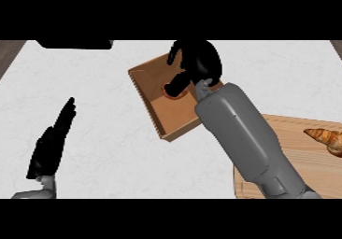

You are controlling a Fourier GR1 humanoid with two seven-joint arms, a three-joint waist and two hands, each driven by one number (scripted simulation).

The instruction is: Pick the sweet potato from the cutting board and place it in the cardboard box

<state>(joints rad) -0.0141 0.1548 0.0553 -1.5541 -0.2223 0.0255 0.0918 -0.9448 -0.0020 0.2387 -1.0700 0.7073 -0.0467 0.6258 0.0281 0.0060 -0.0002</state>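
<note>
Sweet potato [175,93] shows only as a small reddish-orange patch beneath the right hand [196,60], inside the cardboard box [160,88]. The box is brown and open, with raised walls, lying skewed on the white tabletop [118,154], its near corner pointing toward six o'clock. The right hand is black and hangs over the far part of the box, at about twelve o'clock from the centre of the view. Its fingers [176,84] are spread apart from the thumb, with the thumb side reaching down to the reddish patch; most of the potato is hidden by the hand. The grey right forearm [243,140] runs from five o'clock up to the box, crossing its right wall.

At four o'clock lies the wooden cutting board [318,168], partly covered by the forearm. On its right part, at three o'clock, rests a croissant [329,139], golden-brown and well apart from the box.

The left hand [53,140] rests at eight o'clock above the bare tabletop, fingers straight and together, pointing toward twelve o'clock, holding nothing. A dark object [74,44] sits at the far edge of the tabletop at eleven o'clock; what it is cannot be told.
</note>
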